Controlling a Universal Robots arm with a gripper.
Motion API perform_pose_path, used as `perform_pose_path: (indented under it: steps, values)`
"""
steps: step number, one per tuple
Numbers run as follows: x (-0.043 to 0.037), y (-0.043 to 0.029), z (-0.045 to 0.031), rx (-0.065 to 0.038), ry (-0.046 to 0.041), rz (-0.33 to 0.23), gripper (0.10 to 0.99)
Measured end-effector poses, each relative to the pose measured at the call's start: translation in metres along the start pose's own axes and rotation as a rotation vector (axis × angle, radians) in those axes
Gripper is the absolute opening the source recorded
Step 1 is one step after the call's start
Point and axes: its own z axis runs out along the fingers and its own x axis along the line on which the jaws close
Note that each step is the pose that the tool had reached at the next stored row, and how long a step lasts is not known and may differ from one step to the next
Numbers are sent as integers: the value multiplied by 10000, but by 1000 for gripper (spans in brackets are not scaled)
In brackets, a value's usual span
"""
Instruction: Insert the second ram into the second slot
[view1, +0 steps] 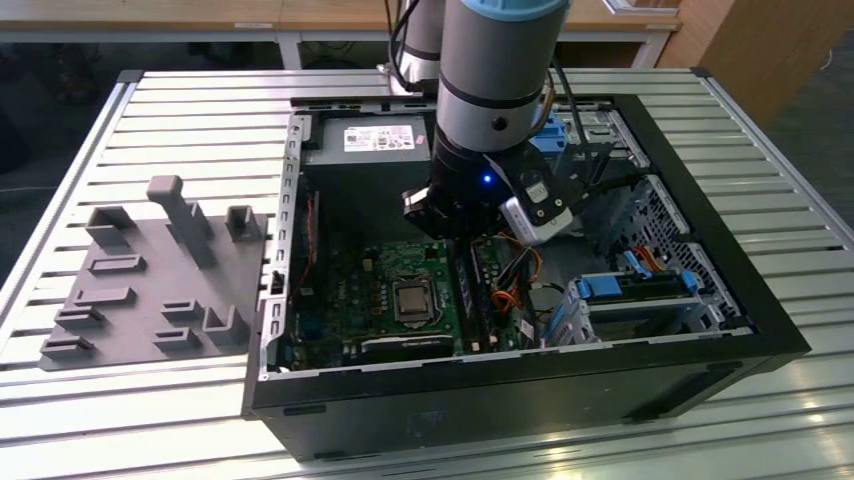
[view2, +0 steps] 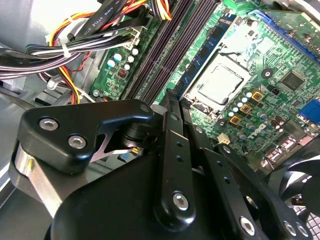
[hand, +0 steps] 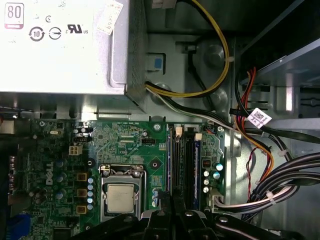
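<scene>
My gripper (view2: 172, 100) hangs low inside the open computer case (view1: 747, 300), fingers shut together. In the second wrist view the second ram (view2: 207, 52), a thin dark-blue strip, stands on edge in the slot nearest the processor socket (view2: 220, 82). It runs away from my fingertips, which sit over its near end; whether they touch it I cannot tell. Empty-looking black slots (view2: 160, 50) lie beside it. In the first wrist view my gripper (hand: 169, 200) lines up with the row of slots (hand: 182, 165), where a bluish strip (hand: 196, 167) stands on the cable side.
A grey power supply (hand: 60, 45) sits at the case's back. Bundled cables (view2: 75, 47) run close beside the slots. Blue drive-bay clips (view1: 627, 285) stand at the exterior view's right. A fan (view2: 300, 185) is near the gripper. A grey fixture plate (view1: 147, 280) lies on the table.
</scene>
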Motion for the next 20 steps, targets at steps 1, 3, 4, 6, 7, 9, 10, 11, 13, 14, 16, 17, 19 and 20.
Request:
perform_pose_path:
  steps: [1,3,4,6,7,9,10,11,13,14,16,17,19,20]
  values:
    - [0,0,-8,-1,0,0,133]
    - [0,1,-12,-4,-1,0,133]
    - [-2,1,-12,-2,0,1,133]
    - [-19,0,-11,1,0,16,133]
    - [-26,0,-9,2,0,46,133]
    - [-27,0,-3,2,-2,87,133]
    - [-27,0,2,-1,-3,88,133]
    - [-27,0,10,0,-3,89,133]
    - [-27,-1,33,1,-3,95,133]
    - [-27,-1,41,0,-3,97,133]
    - [-27,-3,51,1,-3,99,133]
    - [-27,-7,53,2,-3,98,133]
    - [-27,-18,58,-1,-3,98,133]
    - [-27,-24,59,1,-3,98,133]
